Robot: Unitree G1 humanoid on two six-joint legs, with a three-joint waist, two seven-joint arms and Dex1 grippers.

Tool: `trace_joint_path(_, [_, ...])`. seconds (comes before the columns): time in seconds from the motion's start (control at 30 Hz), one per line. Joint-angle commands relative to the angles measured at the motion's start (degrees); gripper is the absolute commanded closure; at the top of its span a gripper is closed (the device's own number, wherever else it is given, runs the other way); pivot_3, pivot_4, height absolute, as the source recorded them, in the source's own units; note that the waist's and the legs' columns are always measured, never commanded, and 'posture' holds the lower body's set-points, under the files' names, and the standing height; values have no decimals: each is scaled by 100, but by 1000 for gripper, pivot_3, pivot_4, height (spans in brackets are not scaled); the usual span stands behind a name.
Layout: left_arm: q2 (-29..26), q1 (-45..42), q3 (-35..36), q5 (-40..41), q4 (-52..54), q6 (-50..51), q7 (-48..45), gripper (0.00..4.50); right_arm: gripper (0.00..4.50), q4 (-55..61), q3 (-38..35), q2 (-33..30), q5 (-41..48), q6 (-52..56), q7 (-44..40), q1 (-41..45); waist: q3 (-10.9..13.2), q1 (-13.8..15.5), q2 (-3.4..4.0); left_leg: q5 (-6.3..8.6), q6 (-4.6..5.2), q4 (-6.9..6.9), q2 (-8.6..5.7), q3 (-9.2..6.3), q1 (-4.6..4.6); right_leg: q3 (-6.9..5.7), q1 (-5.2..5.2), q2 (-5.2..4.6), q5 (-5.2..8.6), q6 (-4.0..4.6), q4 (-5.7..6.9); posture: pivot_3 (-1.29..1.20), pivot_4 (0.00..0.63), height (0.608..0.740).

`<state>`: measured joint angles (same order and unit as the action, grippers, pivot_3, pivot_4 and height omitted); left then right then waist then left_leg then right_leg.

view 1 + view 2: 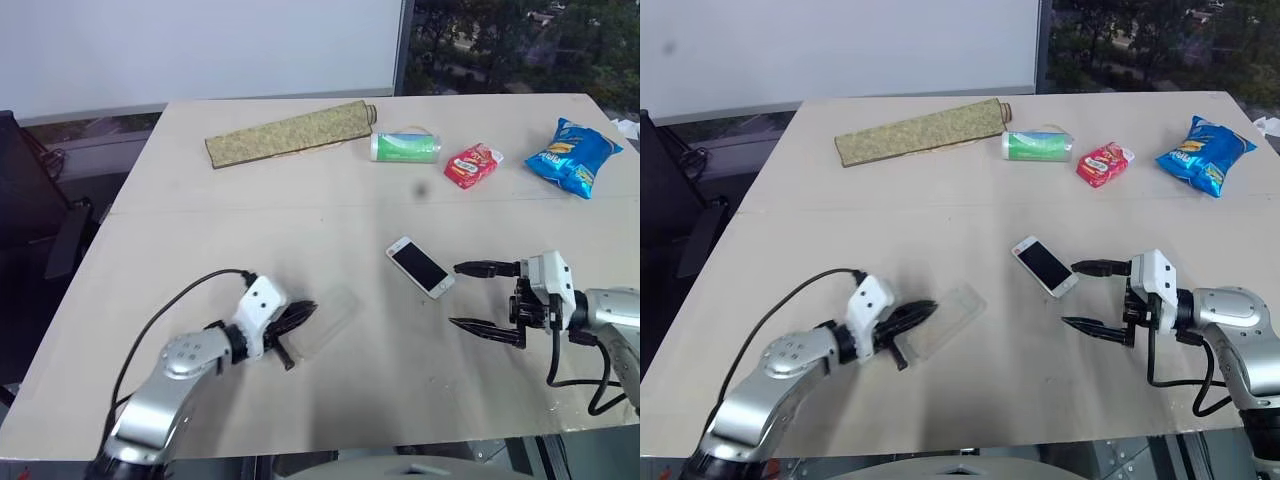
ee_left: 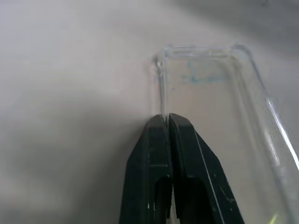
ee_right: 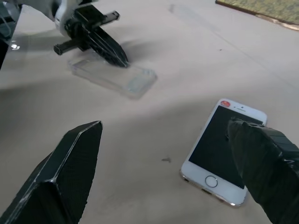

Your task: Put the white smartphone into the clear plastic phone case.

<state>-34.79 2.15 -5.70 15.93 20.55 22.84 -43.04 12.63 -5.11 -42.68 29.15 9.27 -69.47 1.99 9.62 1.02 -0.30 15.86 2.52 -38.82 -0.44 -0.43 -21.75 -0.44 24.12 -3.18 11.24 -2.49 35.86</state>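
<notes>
Left hand [image 1: 300, 315] clenched on long raised edge of clear plastic phone case [image 1: 325, 323], thin transparent rectangular shell lying flat on pale wooden desk [image 1: 330, 210], near front left. White smartphone [image 1: 420, 267], black screen up, white bezel, lies flat on desk right of centre, well apart from case. Right hand [image 1: 478, 296] released, fingers spread wide, just beside phone's home-button end, no contact visible.

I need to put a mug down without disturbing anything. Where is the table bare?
Bare: the wide band between the green mat and the clear plastic phone case, and the near edge between both grippers. Crowded: the far right, around the green can, red packet, blue chip bag.
</notes>
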Motion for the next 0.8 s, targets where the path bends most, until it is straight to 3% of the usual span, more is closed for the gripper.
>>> trace_joint_path(0.03, [-125, -641, -403, -98, -448, -587, -823, 4418, 0, 107, -74, 30, -129, -166, 178, 55, 2, -11, -3, 0, 0, 0, 0, 1, 0, 0, 0, 1, 0, 0, 0, 0, 150, 740])
trace_joint_path(0.2, [39, -1806, -1276, -629, -1590, -1509, -1766, 4418, 0, 127, -47, 91, -200, -220, 294, 32, 3, -19, -4, 3, 4, 2, 0, 2, -4, 1, 4, 6, -14, 25, -2, 0, 150, 740])
trace_joint_path(0.4, [669, -3086, -1840, -1065, -3026, -2098, -2302, 4418, 0, 165, -92, 81, -375, -179, 571, -23, 5, 8, -8, 3, 5, -7, -5, -4, -12, -2, 2, 8, -13, 21, -1, 0, 150, 740])
trace_joint_path(0.5, [873, -3352, -1881, -1154, -3402, -2339, -2396, 3517, 0, 201, 27, 295, -770, -65, 1246, 69, 5, -43, -9, 6, 10, -10, -5, 3, -10, 5, 2, 8, -12, 16, -1, 0, 150, 740])
trace_joint_path(0.67, [941, -3457, -1813, -1176, -3454, -2499, -2493, 1174, 0, 347, 261, 527, -1256, 383, 2039, 121, 7, -31, -11, 8, 14, -9, 6, 1, -9, 7, 6, 21, -26, 4, 2, 0, 150, 740])
trace_joint_path(0.73, [720, -3523, -1457, -881, -2943, -2211, -2541, 100, 0, 373, 481, 794, -1240, 592, 2259, 163, 14, -33, -22, 8, 14, -9, 6, 0, -11, 7, 6, 22, -25, 5, 2, 0, 150, 740])
trace_joint_path(0.8, [465, -3536, -1134, -578, -2425, -1804, -2613, 41, 0, 415, 609, 946, -1207, 789, 2360, 158, 15, -42, -23, 8, 14, -9, 9, -1, -13, 7, 8, 23, -23, 8, 2, 0, 150, 740])
